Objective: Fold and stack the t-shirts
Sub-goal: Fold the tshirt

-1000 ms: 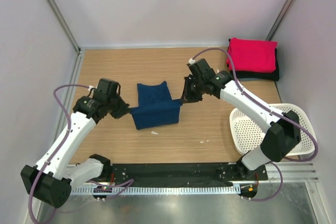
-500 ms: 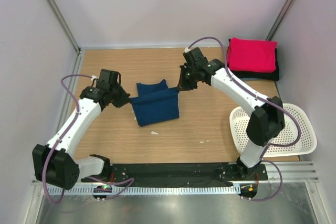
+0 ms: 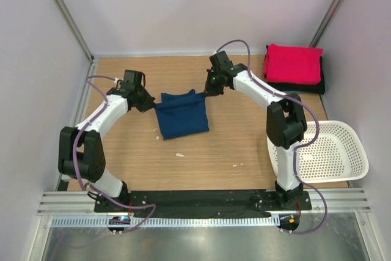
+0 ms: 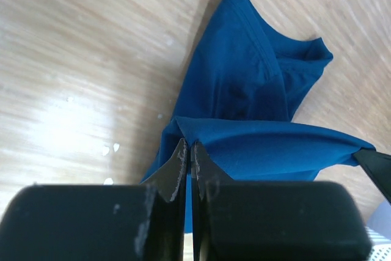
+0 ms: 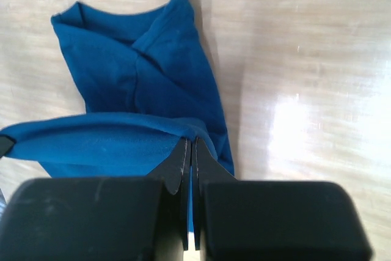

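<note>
Both pairs of jaws clamp the navy tee (image 3: pixel 182 117) by its lifted twelve-o'clock edge, seemingly mid-fold; next likely: lower it flat and release.

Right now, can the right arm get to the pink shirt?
Probably: only bare table lies between the right gripper and the pink shirt. But that gripper is shut on a corner of the blue shirt, so it must let go first.
</note>
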